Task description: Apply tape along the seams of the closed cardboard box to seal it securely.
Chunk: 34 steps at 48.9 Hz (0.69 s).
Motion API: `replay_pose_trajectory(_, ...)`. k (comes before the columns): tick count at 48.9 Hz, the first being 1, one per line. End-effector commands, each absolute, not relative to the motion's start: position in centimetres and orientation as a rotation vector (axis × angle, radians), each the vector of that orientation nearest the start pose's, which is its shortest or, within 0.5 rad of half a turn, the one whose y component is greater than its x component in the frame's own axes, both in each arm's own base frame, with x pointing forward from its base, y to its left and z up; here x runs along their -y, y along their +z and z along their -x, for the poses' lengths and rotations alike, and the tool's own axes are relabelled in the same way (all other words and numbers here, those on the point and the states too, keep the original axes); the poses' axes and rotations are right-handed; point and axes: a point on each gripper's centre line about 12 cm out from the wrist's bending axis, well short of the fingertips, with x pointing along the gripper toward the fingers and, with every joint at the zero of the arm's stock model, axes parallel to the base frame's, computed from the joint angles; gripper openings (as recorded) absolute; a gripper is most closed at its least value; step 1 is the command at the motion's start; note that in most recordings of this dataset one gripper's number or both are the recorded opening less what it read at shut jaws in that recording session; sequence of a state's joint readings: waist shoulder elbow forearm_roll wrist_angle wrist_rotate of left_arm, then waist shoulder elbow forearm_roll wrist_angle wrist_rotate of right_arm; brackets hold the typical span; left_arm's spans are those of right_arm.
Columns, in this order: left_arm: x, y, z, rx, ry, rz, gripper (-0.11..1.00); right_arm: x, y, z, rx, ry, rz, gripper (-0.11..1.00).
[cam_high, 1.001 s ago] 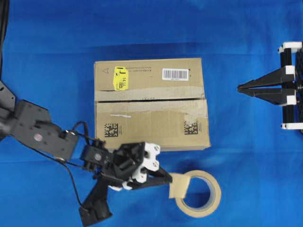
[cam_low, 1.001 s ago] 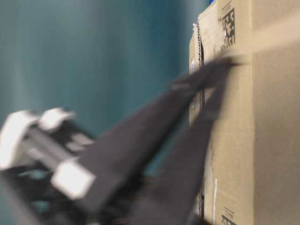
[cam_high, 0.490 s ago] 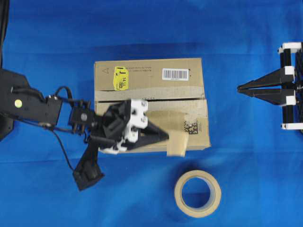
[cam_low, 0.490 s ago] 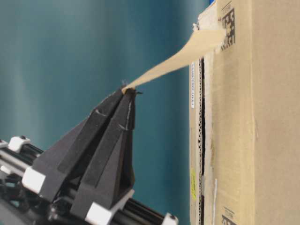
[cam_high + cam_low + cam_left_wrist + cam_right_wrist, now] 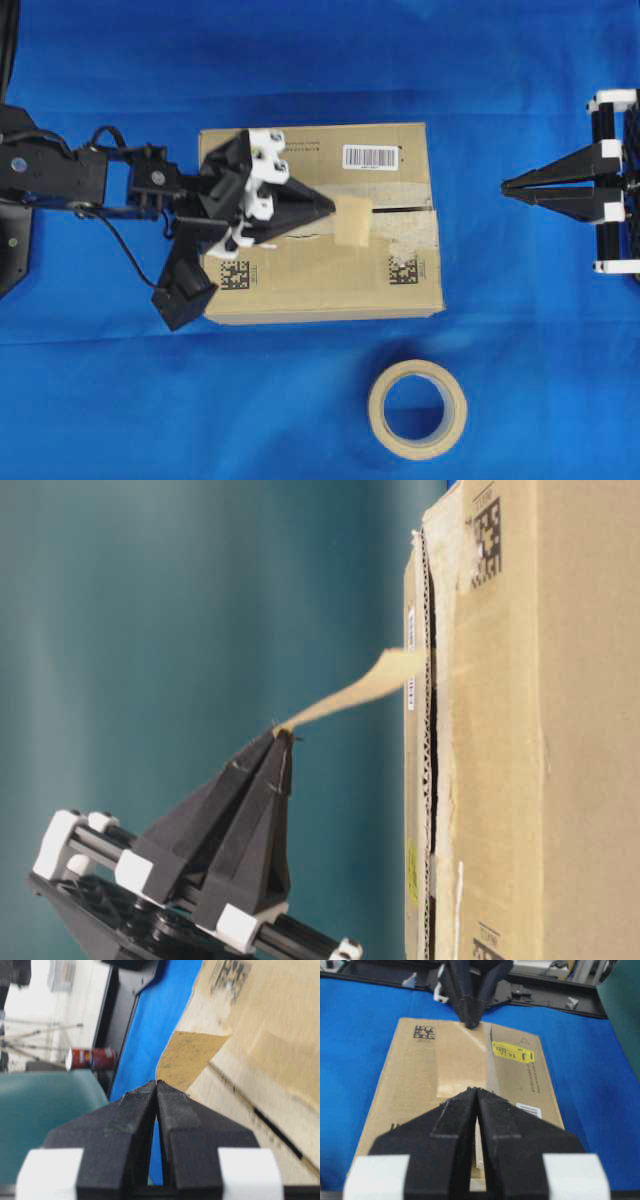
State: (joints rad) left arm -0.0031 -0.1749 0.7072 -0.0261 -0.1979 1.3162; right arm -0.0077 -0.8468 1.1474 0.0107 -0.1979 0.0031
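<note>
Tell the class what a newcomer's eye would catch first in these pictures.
First, the brown box at the centre of the blue table, with the left claw above it, pinching a tan tape over the seam. Next, the roll lying in front of the box.

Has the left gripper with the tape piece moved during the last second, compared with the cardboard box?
Yes. The left gripper carried the tape from beside the tape roll up over the cardboard box, to its seam.
</note>
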Motion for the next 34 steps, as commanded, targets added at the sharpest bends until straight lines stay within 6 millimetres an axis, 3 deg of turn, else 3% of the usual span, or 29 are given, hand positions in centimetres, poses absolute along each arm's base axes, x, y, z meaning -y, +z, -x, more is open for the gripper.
replay_pose_trajectory(1,0.0,25.2,-37.3,-0.264,-0.193,-1.278,0.00,0.3,27.5,-22.0,-0.086,-0.015,-0.011,0.12)
replay_pose_trajectory(34,-0.9,21.5,-35.9,-0.438,-0.296,-1.260,0.00,0.4,27.2,-22.2,-0.103,-0.017,-0.008,0.12)
